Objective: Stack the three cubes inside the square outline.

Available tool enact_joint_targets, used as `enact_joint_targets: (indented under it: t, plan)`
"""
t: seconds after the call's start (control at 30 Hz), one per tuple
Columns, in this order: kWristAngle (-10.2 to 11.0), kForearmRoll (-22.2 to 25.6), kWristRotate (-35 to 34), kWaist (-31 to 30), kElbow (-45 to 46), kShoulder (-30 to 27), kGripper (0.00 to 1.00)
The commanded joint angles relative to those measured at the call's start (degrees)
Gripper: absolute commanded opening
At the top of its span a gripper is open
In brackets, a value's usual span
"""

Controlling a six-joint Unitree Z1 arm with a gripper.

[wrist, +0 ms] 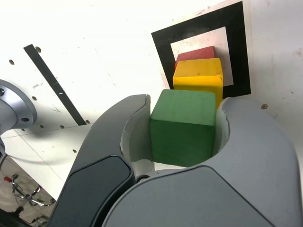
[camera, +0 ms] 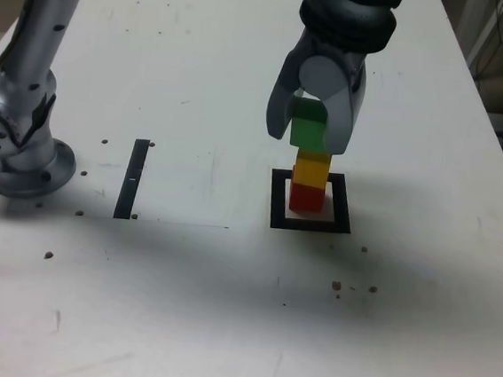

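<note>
A white surface with small holes and scuffs fills the scene; dim clutter sits beyond its far right edge.

The exterior view is looking down from high in front of the table, taking in most of it. The wrist view is peering close along the gripper. Both are showing the square outline and black strip.
</note>
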Motion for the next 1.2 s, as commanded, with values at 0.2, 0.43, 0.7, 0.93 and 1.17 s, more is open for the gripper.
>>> enact_joint_targets:
  t: [0.2,0.43,0.7,0.93,1.17]
  plan:
    - [-0.01,-0.19,-0.06,0.23,-0.11,0.95,0.28]
    - [0.0,-0.41,-0.06,0.3,0.03,1.36,0.28]
    - [0.08,-1.01,0.13,0.48,0.79,1.36,0.86]
    - [0.07,-1.22,0.2,0.49,0.84,1.24,1.0]
    - [0.11,-1.22,0.2,0.49,0.7,0.65,1.0]
